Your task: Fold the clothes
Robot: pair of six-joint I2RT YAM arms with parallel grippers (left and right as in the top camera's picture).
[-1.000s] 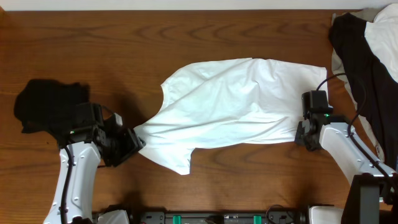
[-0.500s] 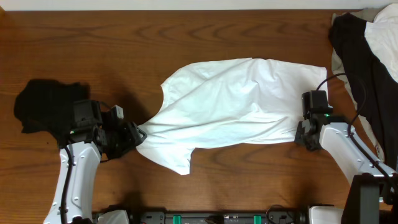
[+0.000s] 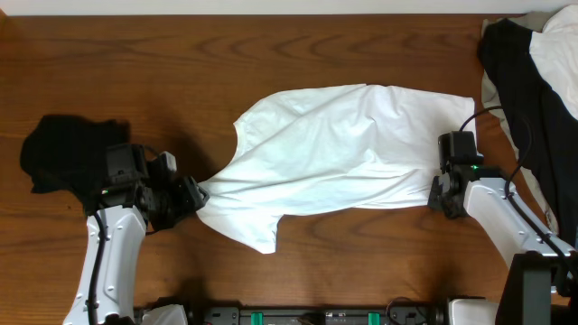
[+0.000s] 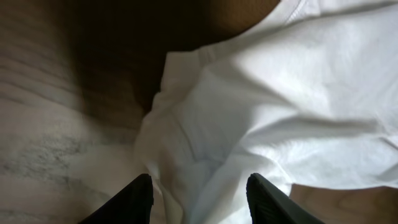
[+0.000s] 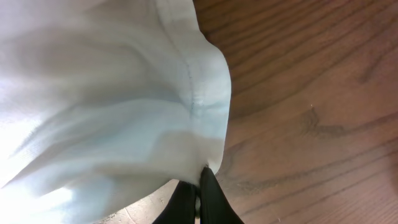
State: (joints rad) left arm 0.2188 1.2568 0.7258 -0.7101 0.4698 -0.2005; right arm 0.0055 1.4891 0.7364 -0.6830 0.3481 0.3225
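The clothes, a plain white T-shirt, lie spread across the middle of the wooden table, drawn to a bunched point at the left end. My left gripper sits at that point. In the left wrist view its two black fingers stand apart, with a ridge of the white T-shirt between them and not pinched. My right gripper is at the shirt's right lower corner. In the right wrist view the right gripper is shut on the hemmed edge of the T-shirt.
A small black garment lies at the left, just behind my left arm. A large black garment heaped with pale cloth fills the back right corner. Bare wooden table surrounds the shirt.
My left gripper has narrowed a little and drawn slightly back at the shirt's left tip. The right arm and the shirt's right end have not moved.
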